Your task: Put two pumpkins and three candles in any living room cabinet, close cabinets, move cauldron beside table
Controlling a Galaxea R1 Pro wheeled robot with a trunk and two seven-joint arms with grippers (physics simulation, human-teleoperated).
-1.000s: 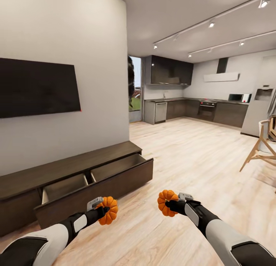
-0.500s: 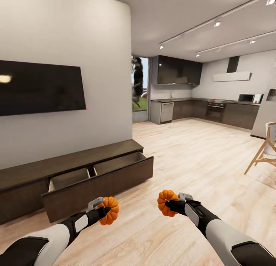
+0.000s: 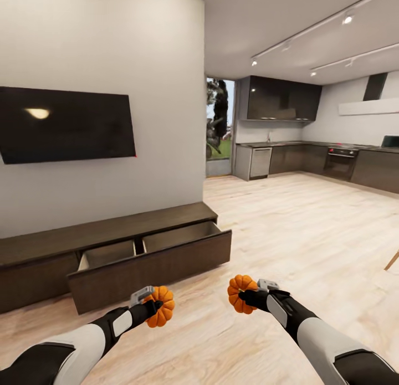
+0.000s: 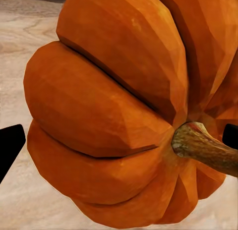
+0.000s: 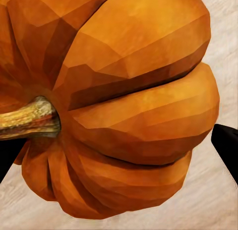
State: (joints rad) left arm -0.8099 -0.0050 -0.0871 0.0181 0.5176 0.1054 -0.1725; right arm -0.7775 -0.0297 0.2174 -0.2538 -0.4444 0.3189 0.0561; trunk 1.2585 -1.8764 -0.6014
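I hold two orange pumpkins low over the wooden floor. My left gripper [image 3: 157,306] is shut on one pumpkin [image 3: 164,313], whose ribs and brown stem show close up in the left wrist view [image 4: 114,106]. My right gripper [image 3: 245,296] is shut on the other pumpkin [image 3: 237,292], seen close up in the right wrist view [image 5: 129,106]. Ahead and to the left stands the long dark brown cabinet [image 3: 111,232] against the wall. Its wide right drawer [image 3: 149,263] is pulled out, with two pale compartments showing nothing inside. Candles, cauldron and table are out of view.
A black TV [image 3: 66,123] hangs on the wall above the cabinet. Open wooden floor [image 3: 288,235] stretches ahead and right to a dark kitchen [image 3: 310,158]. A chair leg [image 3: 392,260] shows at the right edge.
The whole picture has shifted right, so the camera has turned left: cabinet and TV sit further right and the chair has nearly left the frame. Both grippers still hold their pumpkins.
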